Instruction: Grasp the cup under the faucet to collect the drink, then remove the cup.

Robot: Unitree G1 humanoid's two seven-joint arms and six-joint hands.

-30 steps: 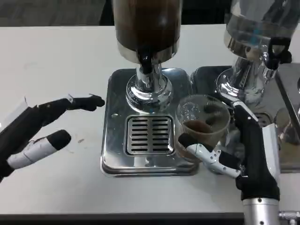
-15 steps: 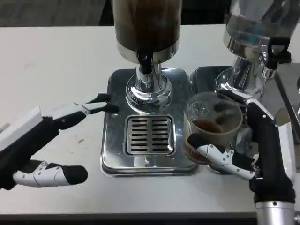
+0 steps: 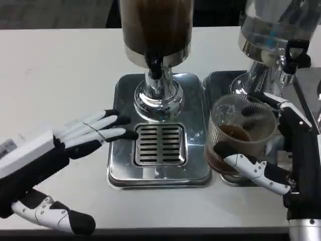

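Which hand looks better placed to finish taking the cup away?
The right hand: it already holds the cup of brown drink, clear of the drip tray. The left hand is open, fingertips at the tray's edge.

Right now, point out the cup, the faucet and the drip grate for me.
cup (image 3: 241, 128): head view, on its clear wall above the brown drink.
faucet (image 3: 155, 68): head view, on the black spout.
drip grate (image 3: 160, 144): head view, on the slotted centre.
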